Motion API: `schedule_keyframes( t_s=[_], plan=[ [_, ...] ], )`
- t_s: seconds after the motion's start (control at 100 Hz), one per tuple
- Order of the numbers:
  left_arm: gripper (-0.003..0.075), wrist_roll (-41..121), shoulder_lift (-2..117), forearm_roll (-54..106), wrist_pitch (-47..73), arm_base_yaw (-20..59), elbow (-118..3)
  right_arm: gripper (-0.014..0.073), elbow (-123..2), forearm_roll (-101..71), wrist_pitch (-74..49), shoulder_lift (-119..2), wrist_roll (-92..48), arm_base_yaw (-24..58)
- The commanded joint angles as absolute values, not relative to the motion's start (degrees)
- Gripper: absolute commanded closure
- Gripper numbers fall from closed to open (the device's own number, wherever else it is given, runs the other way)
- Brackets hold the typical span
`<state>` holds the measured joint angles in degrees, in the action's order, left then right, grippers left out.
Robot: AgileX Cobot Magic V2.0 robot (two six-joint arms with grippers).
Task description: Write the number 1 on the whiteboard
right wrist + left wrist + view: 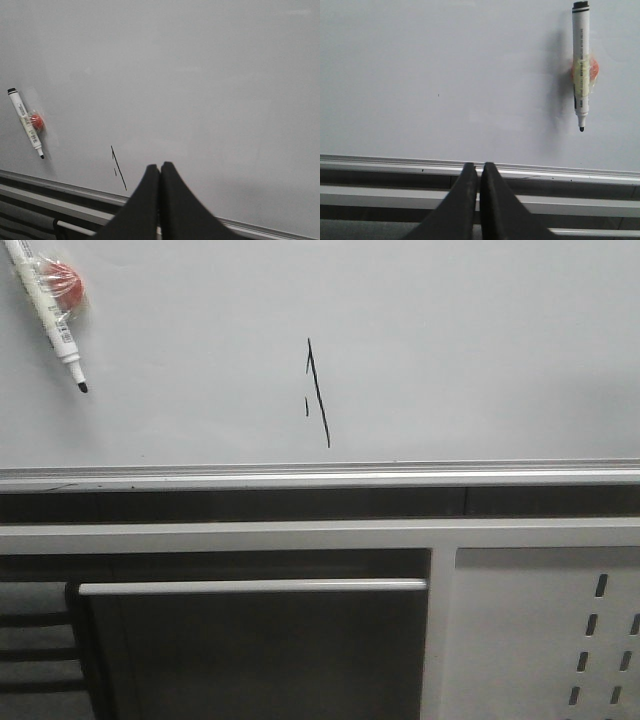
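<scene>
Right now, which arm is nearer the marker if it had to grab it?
Probably the left. The marker hangs at the whiteboard's left side, and it looks larger in the left wrist view than in the right's. Both fingers are shut and empty.

Lab or office: whiteboard (450, 350), marker (48, 310), perforated white panel (540, 640).

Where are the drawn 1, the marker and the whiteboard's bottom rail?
number 1 (318, 395): front view, middle of the slanted stroke.
marker (45, 305): front view, white barrel, stuck to the board.
whiteboard (400, 472): front view, silver bottom rail.
</scene>
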<state>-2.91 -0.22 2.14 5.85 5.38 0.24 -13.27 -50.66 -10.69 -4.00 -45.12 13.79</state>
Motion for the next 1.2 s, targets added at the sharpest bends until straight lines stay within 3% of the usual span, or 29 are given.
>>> schedule_keyframes(
  t_s=[0.0, 0.83, 1.02, 1.19],
  plan=[
    [0.0741, -3.61, -1.59, 2.95, 1.58, 5.28, 2.54, 0.0649, -14.69, -51.27, -7.94, -4.46, -45.22, 13.38],
    [0.0741, -3.61, -1.59, 2.95, 1.77, 5.28, 2.54, 0.0649, -13.27, -48.99, -4.35, -4.46, -44.93, 13.38],
    [0.0741, -3.61, -1.5, 2.95, 1.77, 5.28, 2.54, 0.0649, -10.97, -17.8, -1.09, -5.09, -11.57, 5.93],
    [0.0741, -3.61, -1.5, 2.95, 1.77, 5.28, 2.54, 0.0649, -7.85, -10.3, -2.55, -4.97, -8.09, -1.27]
  ],
)
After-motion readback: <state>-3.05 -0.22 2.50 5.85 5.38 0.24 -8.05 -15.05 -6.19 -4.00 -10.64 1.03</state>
